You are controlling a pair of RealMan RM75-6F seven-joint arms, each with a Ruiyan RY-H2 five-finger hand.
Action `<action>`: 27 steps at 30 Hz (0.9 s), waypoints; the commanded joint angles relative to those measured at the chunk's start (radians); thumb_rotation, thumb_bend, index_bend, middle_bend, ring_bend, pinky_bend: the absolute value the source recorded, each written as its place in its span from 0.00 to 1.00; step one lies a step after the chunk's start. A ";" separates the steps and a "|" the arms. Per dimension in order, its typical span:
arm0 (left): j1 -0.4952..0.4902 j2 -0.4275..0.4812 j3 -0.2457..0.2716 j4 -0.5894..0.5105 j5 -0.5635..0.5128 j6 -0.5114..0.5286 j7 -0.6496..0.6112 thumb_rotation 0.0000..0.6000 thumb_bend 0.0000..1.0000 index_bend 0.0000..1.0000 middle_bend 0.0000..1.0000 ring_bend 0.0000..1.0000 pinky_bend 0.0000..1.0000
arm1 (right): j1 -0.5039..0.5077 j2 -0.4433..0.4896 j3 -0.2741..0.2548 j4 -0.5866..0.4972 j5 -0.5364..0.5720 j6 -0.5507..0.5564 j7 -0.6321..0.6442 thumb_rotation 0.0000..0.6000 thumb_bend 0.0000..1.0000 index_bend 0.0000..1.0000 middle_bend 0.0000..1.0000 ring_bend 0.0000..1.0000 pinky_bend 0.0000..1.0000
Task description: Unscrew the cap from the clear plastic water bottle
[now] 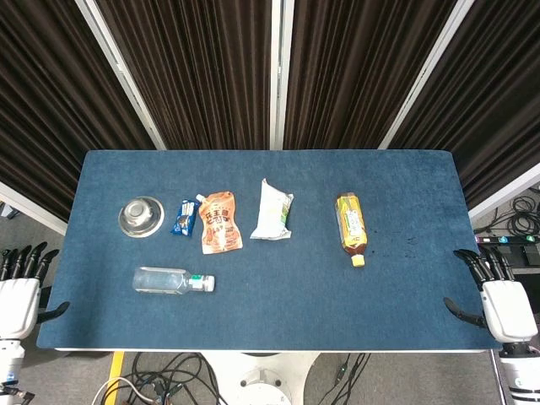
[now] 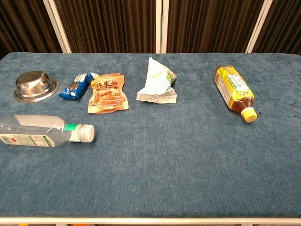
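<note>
The clear plastic water bottle (image 1: 171, 281) (image 2: 43, 130) lies on its side near the front left of the blue bench (image 1: 337, 295) (image 2: 188, 179), its cap (image 1: 208, 284) (image 2: 86, 133) on and pointing right. Behind it, left to right, sit a steel bowl (image 1: 140, 214) (image 2: 35, 85), a small blue packet (image 1: 185, 218) (image 2: 75, 86), an orange pouch (image 1: 220, 222) (image 2: 107, 92), a white bag (image 1: 273, 211) (image 2: 157, 82) and an amber tea bottle (image 1: 351, 226) (image 2: 233, 90) lying down. The left hand (image 1: 20, 291) and right hand (image 1: 498, 291) rest at the bench's two side edges, fingers spread and grasping nothing, well apart from every item.
</note>
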State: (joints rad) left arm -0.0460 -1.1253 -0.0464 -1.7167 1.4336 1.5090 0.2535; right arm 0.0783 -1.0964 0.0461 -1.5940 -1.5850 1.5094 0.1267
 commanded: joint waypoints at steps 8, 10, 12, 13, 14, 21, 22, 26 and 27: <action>-0.027 -0.004 -0.007 -0.003 0.016 -0.020 0.023 1.00 0.09 0.16 0.07 0.02 0.06 | 0.004 0.003 0.006 -0.001 0.009 -0.001 0.005 1.00 0.13 0.15 0.16 0.04 0.04; -0.042 -0.002 -0.016 -0.012 0.019 -0.032 0.045 1.00 0.09 0.16 0.09 0.02 0.06 | 0.001 0.008 0.010 -0.005 0.007 0.011 0.003 1.00 0.13 0.15 0.16 0.04 0.03; -0.073 0.005 -0.023 -0.021 0.033 -0.063 0.065 1.00 0.09 0.16 0.11 0.03 0.06 | -0.001 0.015 0.013 -0.010 0.006 0.021 0.000 1.00 0.13 0.15 0.16 0.04 0.02; -0.089 0.008 -0.026 -0.026 0.036 -0.083 0.071 1.00 0.09 0.16 0.12 0.05 0.06 | -0.001 0.019 0.014 -0.012 0.005 0.022 0.000 1.00 0.13 0.15 0.16 0.04 0.02; -0.112 0.011 -0.030 -0.036 0.037 -0.116 0.075 1.00 0.09 0.16 0.12 0.05 0.06 | -0.001 0.024 0.015 -0.015 0.003 0.023 -0.003 1.00 0.13 0.15 0.16 0.04 0.02; -0.242 0.001 -0.039 -0.098 -0.073 -0.364 0.082 1.00 0.09 0.16 0.12 0.06 0.06 | -0.001 0.042 0.016 -0.029 -0.005 0.033 -0.006 1.00 0.13 0.15 0.16 0.04 0.02; -0.253 -0.005 -0.039 -0.105 -0.096 -0.390 0.090 1.00 0.09 0.16 0.12 0.06 0.06 | -0.002 0.043 0.017 -0.029 -0.003 0.034 -0.005 1.00 0.13 0.15 0.16 0.04 0.02; -0.303 -0.047 -0.035 -0.119 -0.202 -0.493 0.102 1.00 0.09 0.16 0.12 0.06 0.05 | -0.004 0.043 0.017 -0.027 0.009 0.030 -0.004 1.00 0.13 0.15 0.16 0.04 0.02; -0.313 -0.057 -0.034 -0.116 -0.224 -0.511 0.103 1.00 0.09 0.16 0.12 0.06 0.05 | -0.003 0.042 0.018 -0.026 0.012 0.027 -0.004 1.00 0.13 0.15 0.16 0.04 0.02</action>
State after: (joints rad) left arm -0.3161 -1.1505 -0.0813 -1.8196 1.2728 1.0597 0.3448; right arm 0.0747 -1.0535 0.0636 -1.6207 -1.5742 1.5373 0.1228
